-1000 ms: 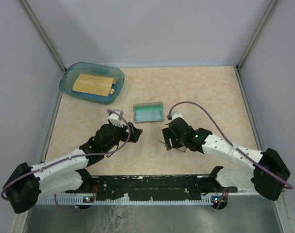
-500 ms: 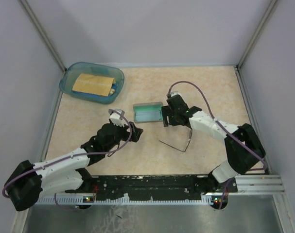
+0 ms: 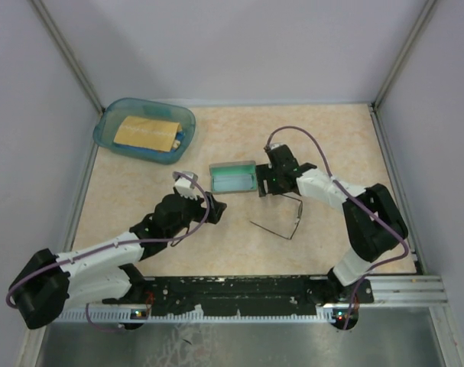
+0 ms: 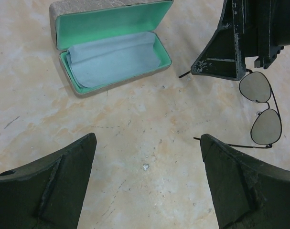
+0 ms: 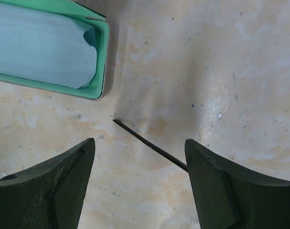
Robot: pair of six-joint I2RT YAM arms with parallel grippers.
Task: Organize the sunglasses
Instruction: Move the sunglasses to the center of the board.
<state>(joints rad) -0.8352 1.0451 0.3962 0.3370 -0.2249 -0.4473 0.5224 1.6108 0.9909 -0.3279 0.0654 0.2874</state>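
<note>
Sunglasses (image 4: 266, 126) are lying unfolded by case (image 4: 111, 21); right gripper (image 5: 139, 143), left gripper (image 4: 147, 138) both gaping, empty; pickup pending, likely needing fine temple pinch

Open grey case (image 4: 111, 21) holds a blue cloth (image 4: 113, 57); teal bin (image 3: 107, 131) stands apart.

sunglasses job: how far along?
Done: the case lies open with the cloth inside.
In hand: nothing is gripped. The right gripper is open over a temple tip beside the case. The left gripper is open in front of the case.
Left: the sunglasses lie unfolded on the table, right of the case. They need folding and placing in the case.
</note>
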